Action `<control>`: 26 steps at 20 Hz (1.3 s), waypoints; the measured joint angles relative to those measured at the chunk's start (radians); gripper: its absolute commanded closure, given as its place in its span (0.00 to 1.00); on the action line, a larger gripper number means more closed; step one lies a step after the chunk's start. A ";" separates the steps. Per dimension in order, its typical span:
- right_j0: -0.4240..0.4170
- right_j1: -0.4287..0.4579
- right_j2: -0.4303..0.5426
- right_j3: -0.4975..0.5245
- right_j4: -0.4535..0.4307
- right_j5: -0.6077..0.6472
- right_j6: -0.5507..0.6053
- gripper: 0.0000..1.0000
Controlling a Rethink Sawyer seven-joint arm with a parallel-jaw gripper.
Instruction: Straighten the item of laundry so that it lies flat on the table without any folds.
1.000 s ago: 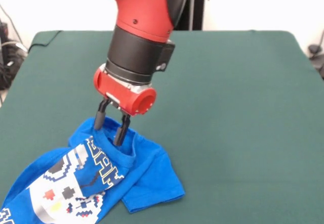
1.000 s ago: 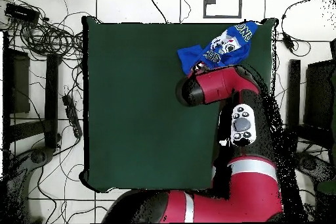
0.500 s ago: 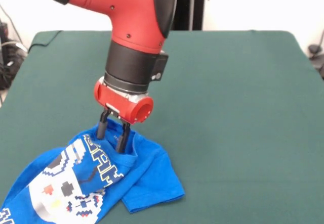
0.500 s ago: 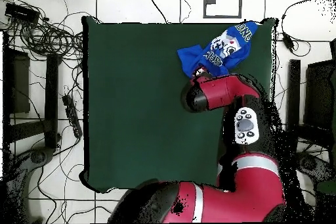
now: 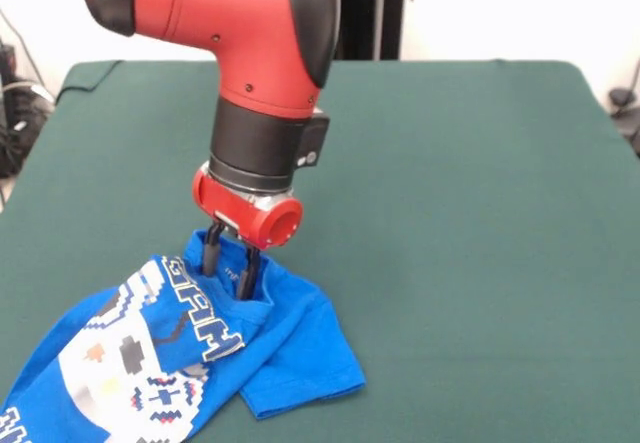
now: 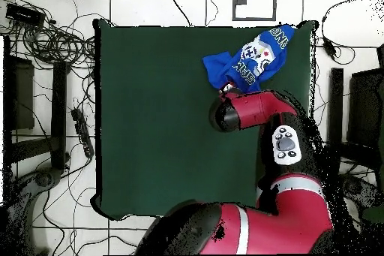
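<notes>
So the dark green counter (image 5: 480, 213) fills most of the front view, with a pale wall behind it and cables trailing over the floor around it in the overhead view. The blue T-shirt (image 5: 190, 353) sits in the lower left of the front frame, still pretty rumpled: the printed front with the white lettering and controller graphic is bunched up, and one sleeve is splayed out toward the lower middle. In the overhead view the shirt (image 6: 251, 54) is up near the upper right corner of the counter. The red and black arm (image 5: 255, 83) comes down from the top, and its pincer (image 5: 229, 263) has both black fingers (image 5: 246, 271) planted at the collar area, wide open and not pinching the blue fabric.
</notes>
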 measured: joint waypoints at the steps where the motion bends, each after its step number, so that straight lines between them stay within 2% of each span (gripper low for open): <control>1: -0.007 -0.010 0.005 0.011 0.007 0.000 0.000 0.00; 10: 0.029 -0.064 -0.001 0.092 0.069 0.003 0.000 0.00; 15: 0.094 -0.092 -0.035 0.130 0.091 0.011 0.000 0.00; 20: 0.211 -0.120 -0.096 0.176 0.137 0.011 0.000 0.00; 26: 0.262 -0.118 -0.121 0.192 0.169 0.011 0.000 0.00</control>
